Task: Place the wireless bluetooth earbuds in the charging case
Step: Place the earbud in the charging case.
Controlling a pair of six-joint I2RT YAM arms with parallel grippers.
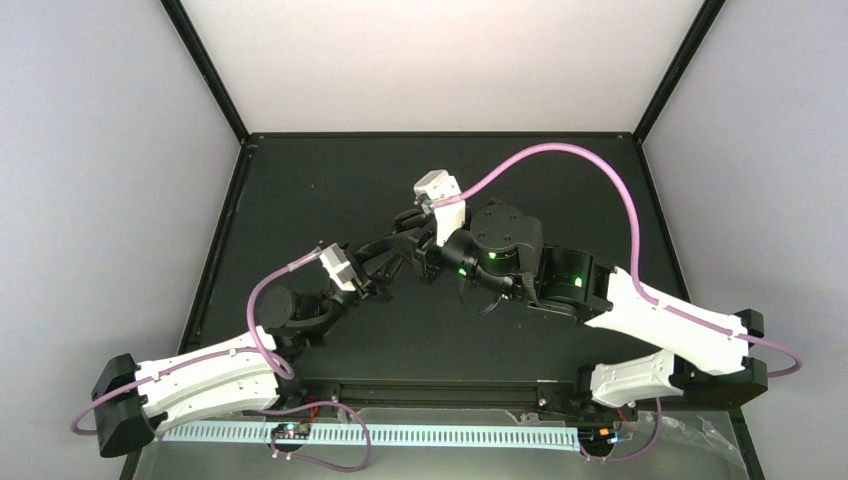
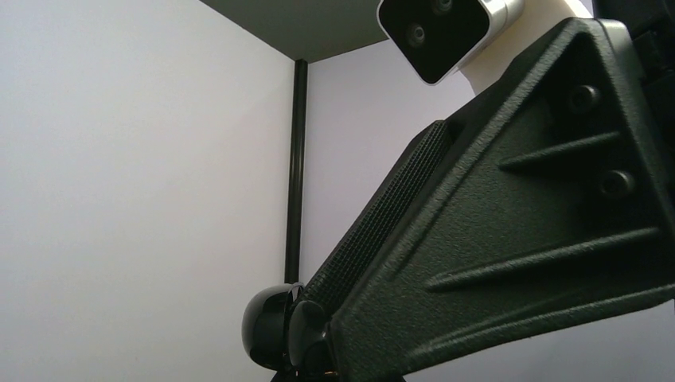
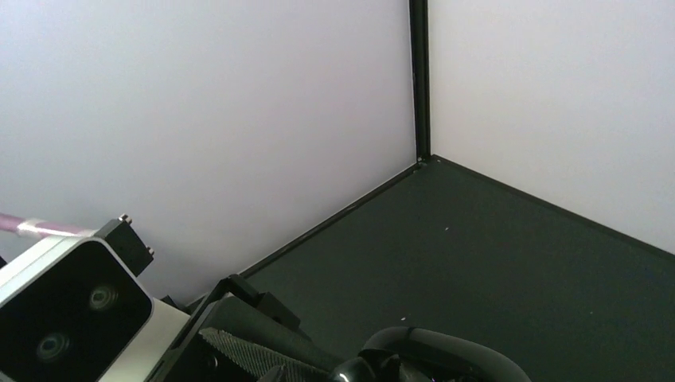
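Both arms meet over the middle of the black table [image 1: 330, 190]. My left gripper [image 1: 395, 262] and right gripper [image 1: 425, 262] are tip to tip there. In the left wrist view a small glossy black rounded shell [image 2: 267, 326] with a seam sits at my left jaws, which are shut on it; it looks like the charging case. The right wrist view shows the same glossy black shell [image 3: 446, 350] as an open rim at the bottom edge. A textured right finger [image 2: 509, 231] fills the left wrist view. The earbuds are hidden. Whether the right jaws are open does not show.
The white walls meet at a black corner post [image 3: 419, 79] beyond the table's far edge. The right wrist camera [image 2: 442, 32] hangs just above the left gripper, and the left wrist camera [image 3: 72, 310] sits beside the right one. Pink cables [image 1: 560, 155] loop over the table.
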